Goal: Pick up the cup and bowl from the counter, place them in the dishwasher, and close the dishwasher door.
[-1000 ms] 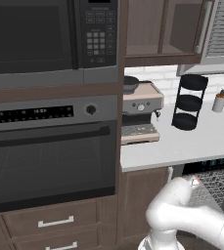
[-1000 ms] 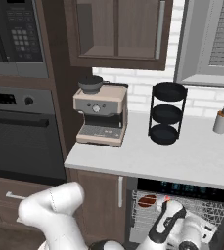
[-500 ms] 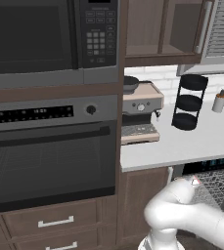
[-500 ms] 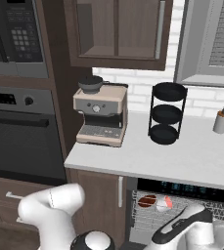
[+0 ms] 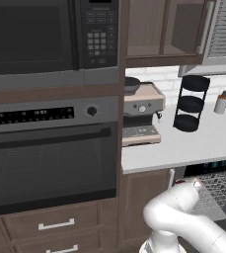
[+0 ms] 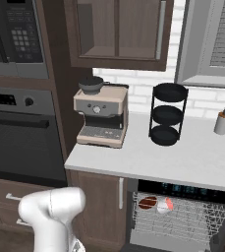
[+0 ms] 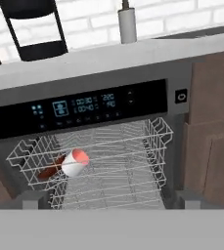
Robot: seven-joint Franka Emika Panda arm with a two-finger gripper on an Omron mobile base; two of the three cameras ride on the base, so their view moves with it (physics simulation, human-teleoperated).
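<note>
The dishwasher (image 7: 79,110) stands open under the counter (image 7: 108,58), with its dark control strip lit and its grey wire rack (image 7: 113,166) in full sight. In the rack's left part the cup (image 7: 75,162), white outside and red inside, lies on its side. The reddish-brown bowl (image 7: 49,171) sits against it on the left. Both also show in the right base view, the bowl (image 6: 147,202) next to the cup (image 6: 165,205). The dishwasher door (image 6: 146,247) is folded down. My white arm (image 6: 50,211) bends low toward the lower right. The hand looks at the rack from the front, and its two fingers show wide open at the bottom edge of its view.
On the counter stand a black three-tier rack (image 6: 168,114), a coffee machine (image 6: 100,115) with a dark dish on top, and a small bottle (image 6: 222,122). A black oven (image 5: 50,158) and a microwave (image 5: 40,34) take up the left. Brown cabinets (image 7: 213,132) flank the dishwasher.
My forearm, which reached across the front of the open dishwasher, has swung right and down out of the right base view. The cup and bowl have stayed put.
</note>
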